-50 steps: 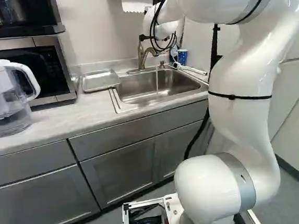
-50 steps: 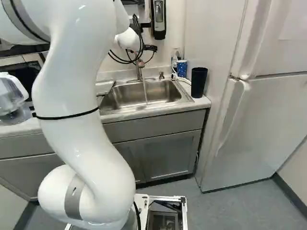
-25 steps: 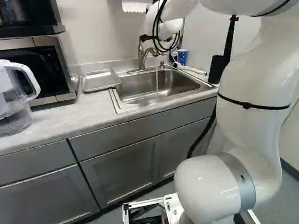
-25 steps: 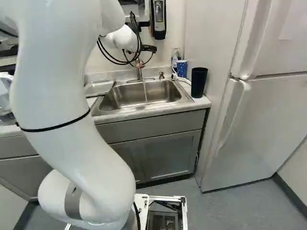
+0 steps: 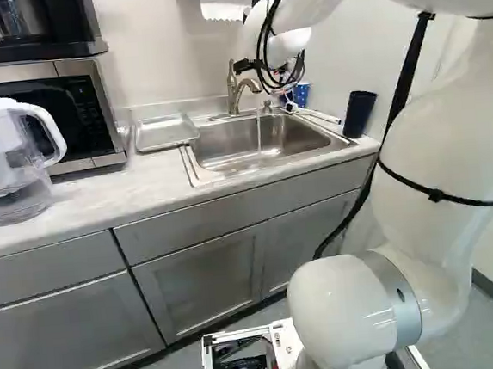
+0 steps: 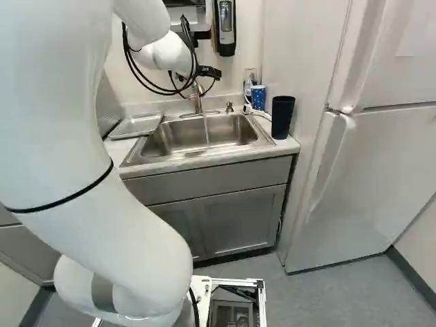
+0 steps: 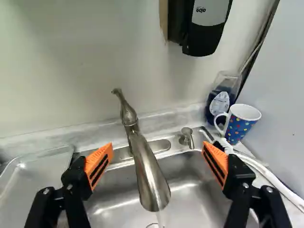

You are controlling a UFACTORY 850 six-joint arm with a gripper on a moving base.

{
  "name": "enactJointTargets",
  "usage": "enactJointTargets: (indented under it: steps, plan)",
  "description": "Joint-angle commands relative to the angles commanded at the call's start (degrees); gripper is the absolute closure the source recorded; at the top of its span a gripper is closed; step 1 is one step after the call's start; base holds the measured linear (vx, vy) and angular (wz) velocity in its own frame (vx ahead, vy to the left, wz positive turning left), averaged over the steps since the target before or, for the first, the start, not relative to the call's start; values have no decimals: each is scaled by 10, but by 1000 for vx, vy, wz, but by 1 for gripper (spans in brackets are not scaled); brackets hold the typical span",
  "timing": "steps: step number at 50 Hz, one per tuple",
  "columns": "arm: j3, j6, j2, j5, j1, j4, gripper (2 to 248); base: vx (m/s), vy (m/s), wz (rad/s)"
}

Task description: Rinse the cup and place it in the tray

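Observation:
The gripper [image 6: 210, 71] shows as a small black part by the tap, above the sink, in the right base view. In the wrist view the gripper [image 7: 158, 151] stands wide open, its orange pads on either side of the tap [image 7: 149, 173], touching neither it nor anything else visible. Water runs from the spout into the sink [image 6: 184, 133]. A blue dotted mug [image 7: 240, 124] stands upright at the sink's back corner, beyond one finger. A tall dark cup [image 6: 282, 117] is upright beside the sink. On the sink's other side lies the flat metal tray [image 5: 166, 133], with nothing on it.
A dark bottle [image 7: 221, 99] and a white cable [image 7: 266, 173] are by the mug. A soap dispenser [image 7: 202, 28] hangs above. The microwave [image 5: 68, 114] and a water pitcher [image 5: 3, 163] stand at the left of the left base view; the fridge [image 6: 381, 163] is right of the sink.
My arm's big links have swung right in the left base view and left in the right one, uncovering the dark cup and the tray. The gripper has stayed near the tap; the base has not moved.

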Motion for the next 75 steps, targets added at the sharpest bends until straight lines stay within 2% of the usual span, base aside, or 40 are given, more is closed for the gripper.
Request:
enactJointTargets:
  steps: [19,45,57,75]
  plan:
    - [58,0,59,-58,0,0,3,0,0,0]
    - [129,0,136,-172,0,0,3,0,0,0]
    - [134,0,142,-209,0,0,3,0,0,0]
    - [134,0,142,-211,0,0,3,0,0,0]
